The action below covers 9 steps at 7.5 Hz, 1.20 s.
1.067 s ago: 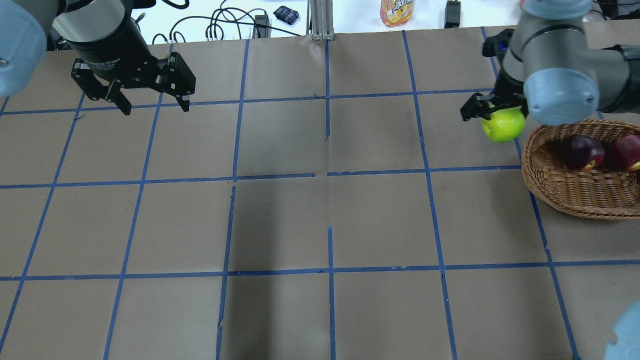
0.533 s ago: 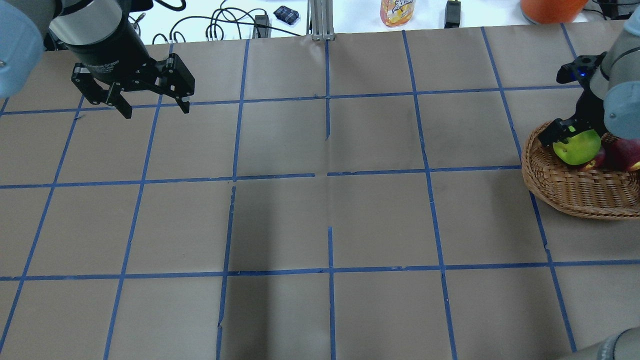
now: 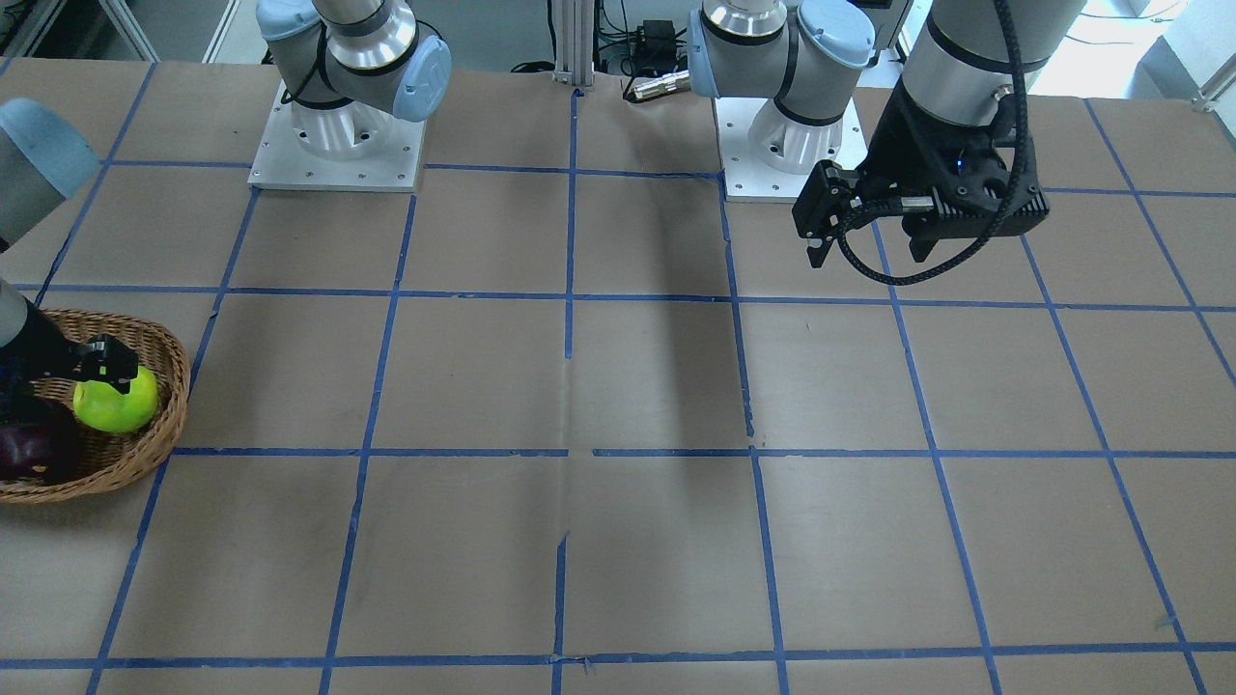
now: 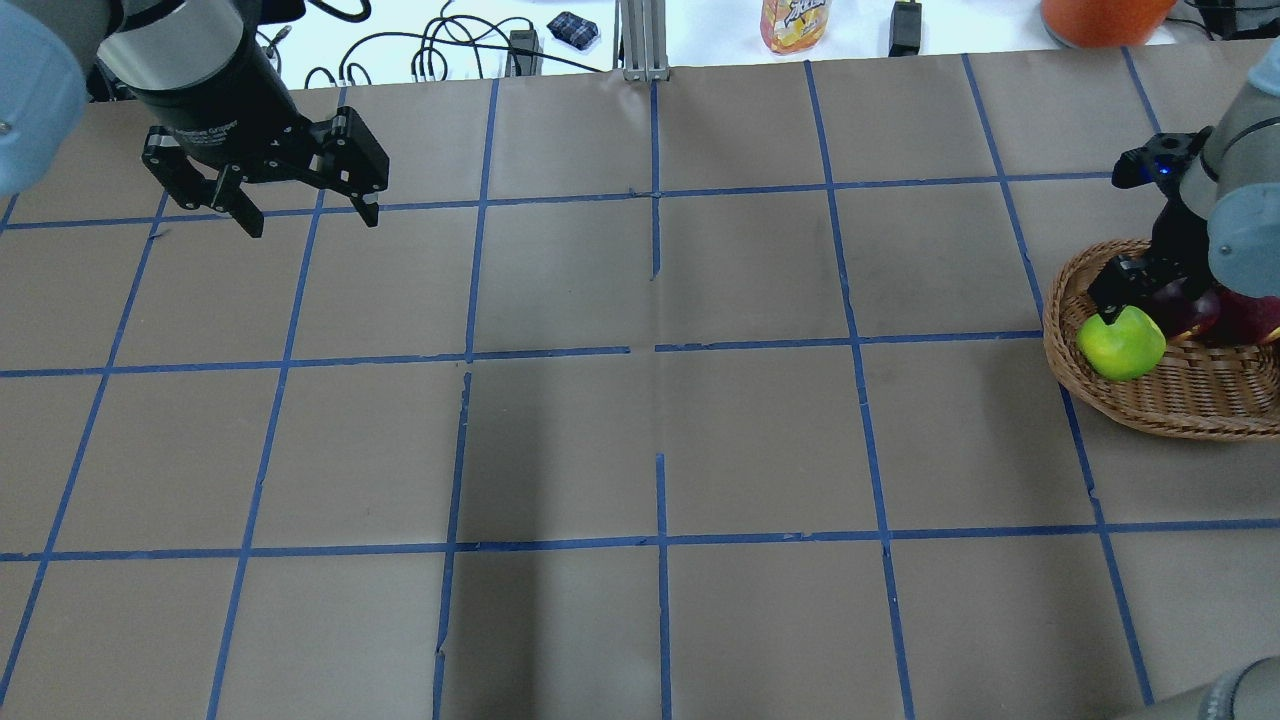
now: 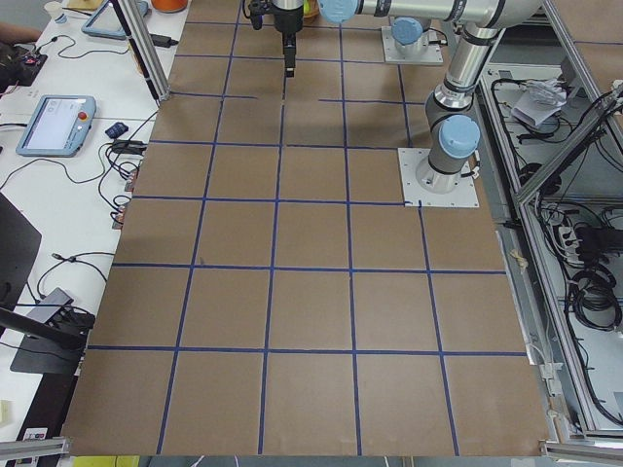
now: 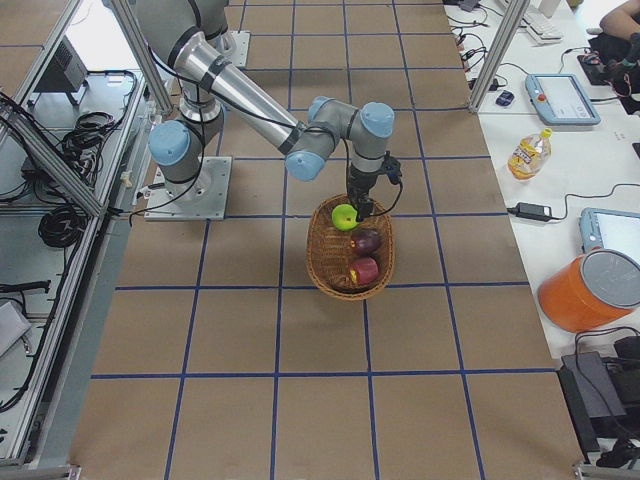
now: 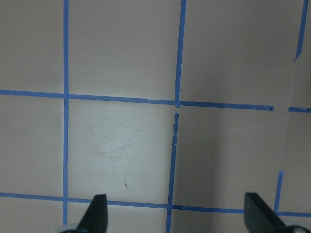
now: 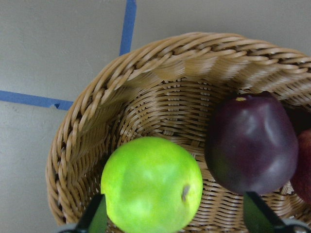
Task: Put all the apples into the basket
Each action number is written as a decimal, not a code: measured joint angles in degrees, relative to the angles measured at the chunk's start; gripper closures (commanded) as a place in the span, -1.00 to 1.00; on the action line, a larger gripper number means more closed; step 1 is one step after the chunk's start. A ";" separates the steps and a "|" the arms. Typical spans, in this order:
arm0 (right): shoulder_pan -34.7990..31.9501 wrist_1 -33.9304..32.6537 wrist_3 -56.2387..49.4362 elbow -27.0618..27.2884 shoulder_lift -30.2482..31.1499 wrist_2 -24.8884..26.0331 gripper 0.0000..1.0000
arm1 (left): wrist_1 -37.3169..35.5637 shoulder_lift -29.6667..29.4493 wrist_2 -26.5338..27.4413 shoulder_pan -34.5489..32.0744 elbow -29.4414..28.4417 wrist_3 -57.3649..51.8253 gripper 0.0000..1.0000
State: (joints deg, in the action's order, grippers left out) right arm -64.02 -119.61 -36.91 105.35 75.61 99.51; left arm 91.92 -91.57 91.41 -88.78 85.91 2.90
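Evidently at the drop-off step. From the front, shows the green apple [image 3: 116, 401] lying in the wicker basket [image 3: 164, 434] by the surface's left edge, beside the maroon apple [image 3: 34, 446]. From overhead, puts the right pincer [image 4: 1125, 290] just above it and the left pincer [image 4: 313, 222] spread and empty near the far left corner. From the right side, counts the red apple [image 6: 364, 270] in too. From the right wrist, finds the tips splayed wider than the fruit, gripping nothing. Next, probably calls for a straight lift clear of rim and fruit.
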 measured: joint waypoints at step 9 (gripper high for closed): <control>-20.43 34.04 46.09 -14.12 16.76 -9.68 -1.00 | -0.07 0.56 0.34 -0.08 0.44 -0.18 -1.00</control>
State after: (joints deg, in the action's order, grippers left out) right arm -84.44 -85.58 9.17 91.23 92.37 89.83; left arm 91.85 -91.01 91.75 -88.86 86.35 2.72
